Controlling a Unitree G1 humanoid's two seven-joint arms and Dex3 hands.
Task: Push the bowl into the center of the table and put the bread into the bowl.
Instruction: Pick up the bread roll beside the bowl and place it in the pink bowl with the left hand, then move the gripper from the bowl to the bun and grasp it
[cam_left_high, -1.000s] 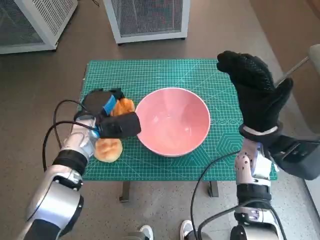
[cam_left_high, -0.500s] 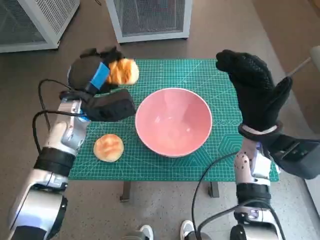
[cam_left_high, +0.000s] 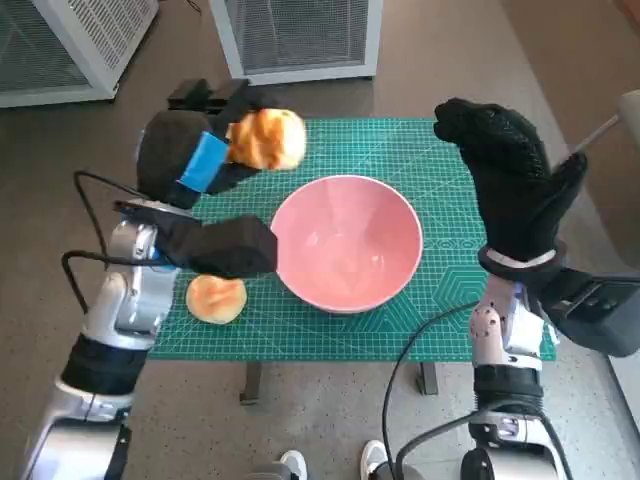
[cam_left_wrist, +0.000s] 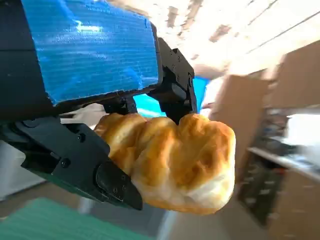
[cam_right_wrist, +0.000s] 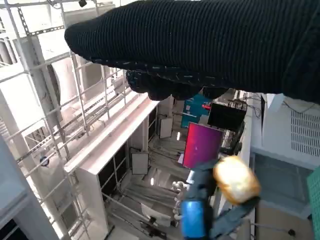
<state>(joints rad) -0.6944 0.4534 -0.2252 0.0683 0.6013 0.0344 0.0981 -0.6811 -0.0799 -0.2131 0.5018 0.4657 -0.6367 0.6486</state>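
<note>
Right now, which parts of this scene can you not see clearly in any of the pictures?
- Right hand: its fingers are not seen apart in the head view, and in the right wrist view the glove is only a dark band.
- Bread roll on the mat: top edge just covered by the left gripper in the head view.
- Background behind the held bread: blurred in the left wrist view.
- Table: its right edge lies behind the right hand and arm.
</note>
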